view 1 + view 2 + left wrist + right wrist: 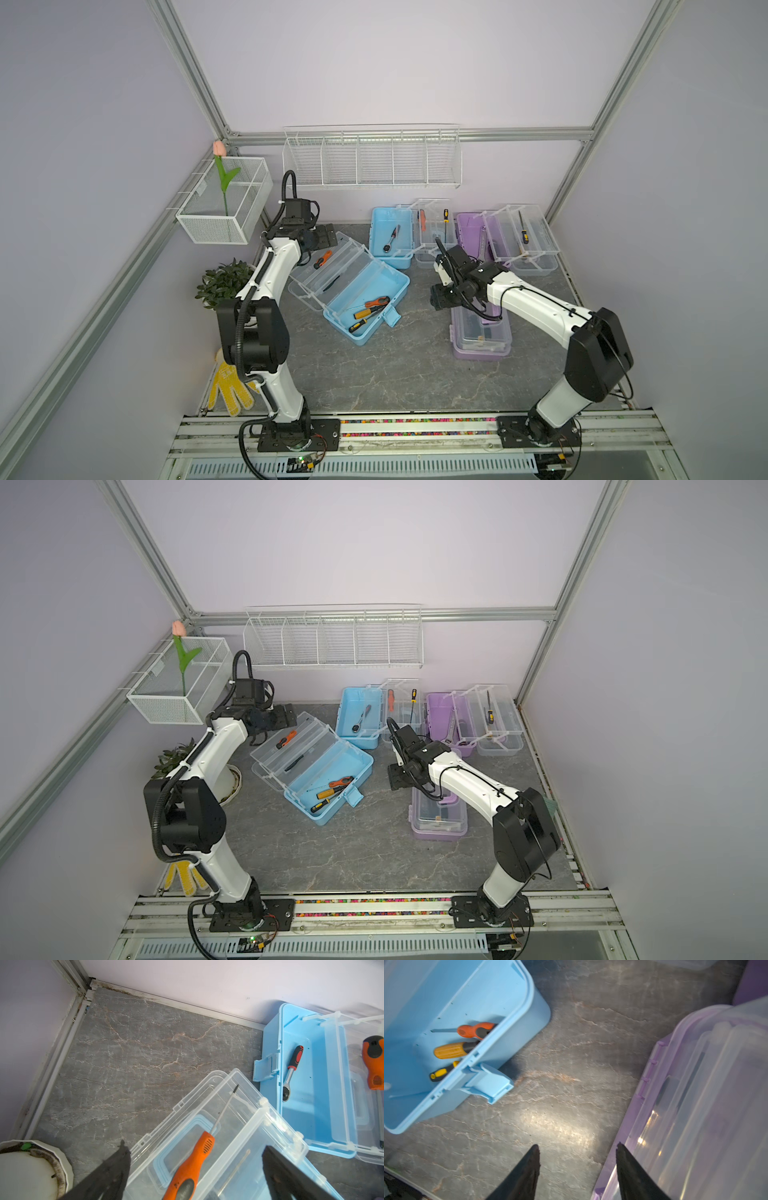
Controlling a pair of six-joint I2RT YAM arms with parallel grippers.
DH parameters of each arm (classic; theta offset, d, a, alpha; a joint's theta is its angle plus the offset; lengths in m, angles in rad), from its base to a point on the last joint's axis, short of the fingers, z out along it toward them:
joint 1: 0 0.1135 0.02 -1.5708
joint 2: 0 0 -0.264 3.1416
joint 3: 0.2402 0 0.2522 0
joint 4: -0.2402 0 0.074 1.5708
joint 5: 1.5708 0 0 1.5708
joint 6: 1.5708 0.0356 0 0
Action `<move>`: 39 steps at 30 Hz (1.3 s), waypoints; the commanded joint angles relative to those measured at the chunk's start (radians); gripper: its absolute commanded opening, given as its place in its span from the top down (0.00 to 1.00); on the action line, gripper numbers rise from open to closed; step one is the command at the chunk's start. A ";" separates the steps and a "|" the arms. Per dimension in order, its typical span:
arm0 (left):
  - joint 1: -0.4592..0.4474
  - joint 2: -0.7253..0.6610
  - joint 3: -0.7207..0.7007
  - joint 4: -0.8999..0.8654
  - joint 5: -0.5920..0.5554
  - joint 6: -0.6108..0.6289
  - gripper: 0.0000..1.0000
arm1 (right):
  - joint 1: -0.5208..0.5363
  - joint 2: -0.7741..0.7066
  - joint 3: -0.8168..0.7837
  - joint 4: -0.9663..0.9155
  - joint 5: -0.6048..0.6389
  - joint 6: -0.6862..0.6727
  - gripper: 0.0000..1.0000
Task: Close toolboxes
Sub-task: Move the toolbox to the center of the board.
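Four toolboxes sit on the grey marble-look table. A light-blue toolbox [365, 301] [446, 1022] lies open at the near left, its clear trays [218, 1147] fanned out toward the left arm. My left gripper [325, 237] [196, 1148] hangs open over those trays, above an orange screwdriver [193, 1165]. A second blue toolbox [390, 237] [307, 1088] and a purple toolbox [471, 230] stand open along the back wall. A purple toolbox [482, 338] [695, 1095] at the near right has its clear lid down. My right gripper [438, 297] [577, 1146] is open at that box's left edge, holding nothing.
A white wire rack [372, 160] hangs on the back wall and a mesh basket [226, 208] with a tulip on the left wall. A potted plant [224, 280] and a yellow glove [230, 388] lie by the left arm. Screwdrivers and a ratchet [291, 1072] lie inside the open boxes.
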 commanded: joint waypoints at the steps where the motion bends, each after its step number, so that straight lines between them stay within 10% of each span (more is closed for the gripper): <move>1: 0.035 0.065 0.073 -0.063 -0.009 0.048 0.00 | 0.003 -0.071 -0.025 -0.076 -0.019 -0.034 0.37; 12: 0.050 0.060 -0.085 -0.029 0.167 -0.014 0.00 | 0.014 -0.156 -0.068 -0.022 -0.097 0.008 0.32; 30: -0.119 -0.463 -0.629 0.205 0.243 -0.320 0.01 | 0.044 0.050 -0.012 0.134 -0.129 0.151 0.31; 39: -0.127 -0.594 -0.583 0.036 0.036 -0.213 0.01 | 0.011 0.089 -0.022 0.121 -0.064 0.171 0.32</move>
